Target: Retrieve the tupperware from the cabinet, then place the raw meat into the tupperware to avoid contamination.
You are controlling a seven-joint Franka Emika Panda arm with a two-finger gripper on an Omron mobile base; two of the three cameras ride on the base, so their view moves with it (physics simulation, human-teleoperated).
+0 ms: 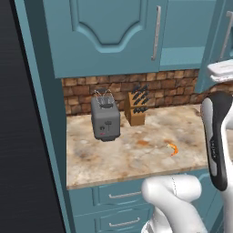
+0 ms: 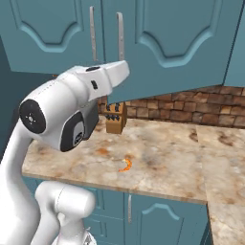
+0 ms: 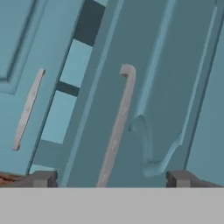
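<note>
The teal cabinet [image 1: 109, 32] hangs above the counter, and its right door [image 2: 167, 43] stands slightly ajar. In the hand view a gap beside that door [image 3: 166, 87] shows pale shelves inside. My gripper [image 3: 111, 179] is open just in front of the door's long silver handle [image 3: 120, 122], which runs up between the two finger tips without touching them. The tupperware is hidden. The raw meat [image 1: 173, 149], a small orange curved piece, lies on the marble counter [image 2: 162, 158] below the arm.
A grey toaster [image 1: 105, 119] and a wooden knife block [image 1: 136, 108] stand at the back of the counter by the brick wall. Teal drawers [image 1: 118, 195] sit under the counter edge. A tall teal panel [image 1: 41, 113] bounds the counter's left side.
</note>
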